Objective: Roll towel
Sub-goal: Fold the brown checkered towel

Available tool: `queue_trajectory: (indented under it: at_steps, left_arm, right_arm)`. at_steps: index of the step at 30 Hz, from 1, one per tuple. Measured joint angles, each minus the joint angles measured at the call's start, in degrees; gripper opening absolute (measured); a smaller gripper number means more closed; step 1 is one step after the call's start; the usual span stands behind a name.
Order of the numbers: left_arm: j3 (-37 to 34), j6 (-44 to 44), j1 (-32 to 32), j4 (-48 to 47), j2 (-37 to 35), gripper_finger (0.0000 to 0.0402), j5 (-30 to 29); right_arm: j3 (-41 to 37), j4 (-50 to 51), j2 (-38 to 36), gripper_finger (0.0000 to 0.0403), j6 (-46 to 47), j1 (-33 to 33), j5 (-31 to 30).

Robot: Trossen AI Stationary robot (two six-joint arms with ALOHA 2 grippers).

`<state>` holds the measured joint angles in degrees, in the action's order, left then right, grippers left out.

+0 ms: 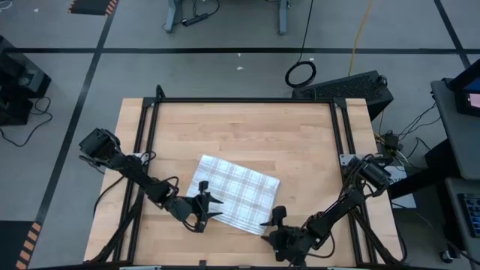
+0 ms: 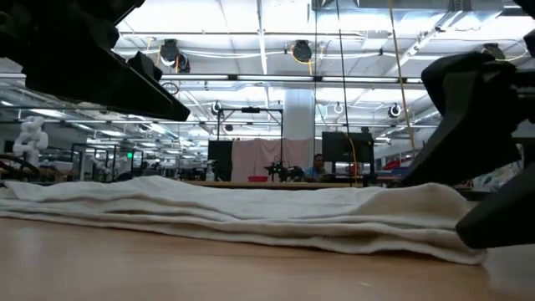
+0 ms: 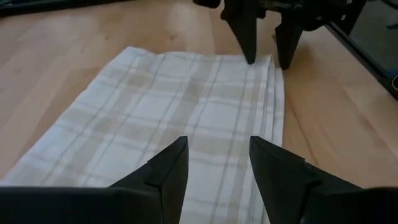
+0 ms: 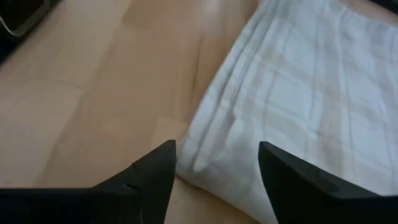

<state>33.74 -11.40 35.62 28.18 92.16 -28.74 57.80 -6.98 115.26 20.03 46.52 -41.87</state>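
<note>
The white towel (image 1: 234,193) with a faint grey check lies folded flat in several layers on the wooden table (image 1: 247,127), slanting across its near middle. My left gripper (image 1: 212,206) is open at the towel's near left end, its fingers over the cloth (image 3: 186,118). My right gripper (image 1: 271,223) is open at the towel's near right corner (image 4: 214,155), which lies between its fingers. The right gripper also shows in the left wrist view (image 3: 267,43), at the towel's other end. In the low view the towel (image 2: 251,213) lies flat.
A black frame rail (image 1: 247,100) runs around the table top. Bare wood lies on the far half of the table (image 1: 247,127). A black box (image 1: 352,86) and cables lie on the floor beyond the far right corner.
</note>
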Motion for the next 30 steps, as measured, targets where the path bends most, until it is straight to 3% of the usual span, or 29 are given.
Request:
queue_trajectory:
  at_steps: [6, 11, 18, 23, 30]
  left_arm:
    - [0.0, 0.36, 0.0, 0.29, 0.0, 0.0176, -0.01]
    - [0.0, 0.46, 0.0, 1.68, 0.0, 0.0176, -0.02]
    - [0.0, 3.87, 0.04, 7.78, 0.0, 0.0176, -0.03]
    - [1.71, 4.66, 0.08, 8.33, 1.15, 0.0188, 1.15]
    - [9.1, 10.73, 0.2, 11.84, 11.97, 0.0271, 4.74]
  right_arm:
    - [0.0, 1.19, 0.0, 0.0162, 1.92, -0.7, 4.54]
    - [0.0, 1.56, 0.0, 0.0116, 4.93, -1.4, 4.66]
    - [0.0, 1.53, -0.02, 0.0018, 8.48, -2.9, 4.86]
    - [-0.06, 1.68, -1.02, 0.0017, 11.56, -3.37, 6.21]
    - [-0.09, 3.52, -5.88, 0.0005, 17.4, -4.67, 6.26]
